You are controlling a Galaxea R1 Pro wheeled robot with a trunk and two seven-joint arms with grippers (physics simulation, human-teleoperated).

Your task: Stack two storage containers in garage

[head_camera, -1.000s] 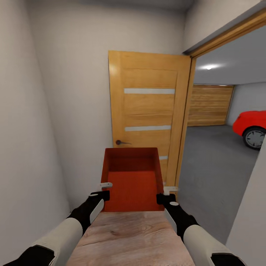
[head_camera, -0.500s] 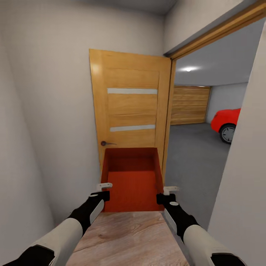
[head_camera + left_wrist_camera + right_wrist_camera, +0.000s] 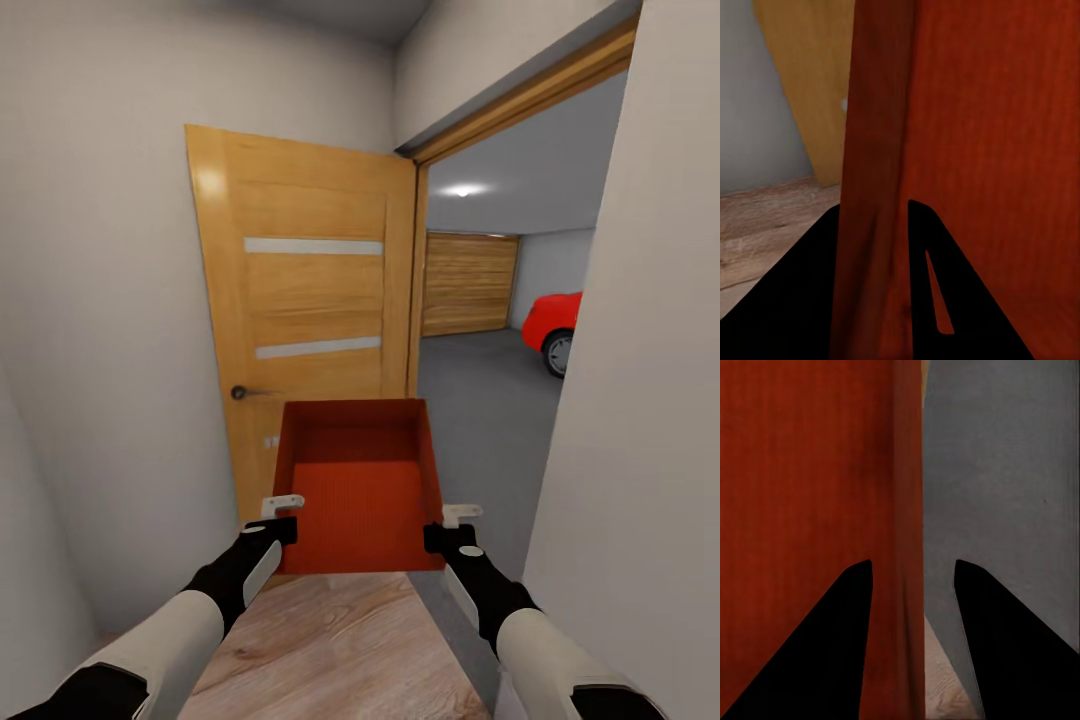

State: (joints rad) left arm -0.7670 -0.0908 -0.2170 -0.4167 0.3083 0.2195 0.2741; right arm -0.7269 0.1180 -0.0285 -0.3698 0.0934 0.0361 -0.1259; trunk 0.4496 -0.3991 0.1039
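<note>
1. Head view: we carry one red-orange storage container [image 3: 358, 486] out in front of us, held up off the ground between our two arms, its open top facing up and its inside bare.
2. Our left tool [image 3: 283, 512] is clamped on the near part of the container's left wall, and our right tool [image 3: 455, 523] is clamped on the near part of its right wall.
3. In the left wrist view, the left tool [image 3: 874, 277] has its two dark fingers [image 3: 795, 300] on either side of the container's red wall [image 3: 982, 150], narrow and gripping it.
4. In the right wrist view, the right tool [image 3: 911, 622] straddles the other red wall [image 3: 810, 472] the same way, one finger [image 3: 1005, 645] on each face.
5. Beyond the container stands an open wooden door [image 3: 300, 310] with two pale strips and a dark handle [image 3: 240, 393].
6. To its right, a wood-framed doorway opens onto the garage [image 3: 490, 300], with a grey concrete floor [image 3: 480, 420], a wooden garage door [image 3: 470, 283] at the back and part of a red car [image 3: 552, 325].
7. Below our arms lies light wood plank flooring [image 3: 330, 640], and a pale wall [image 3: 640, 400] is close on our right.
</note>
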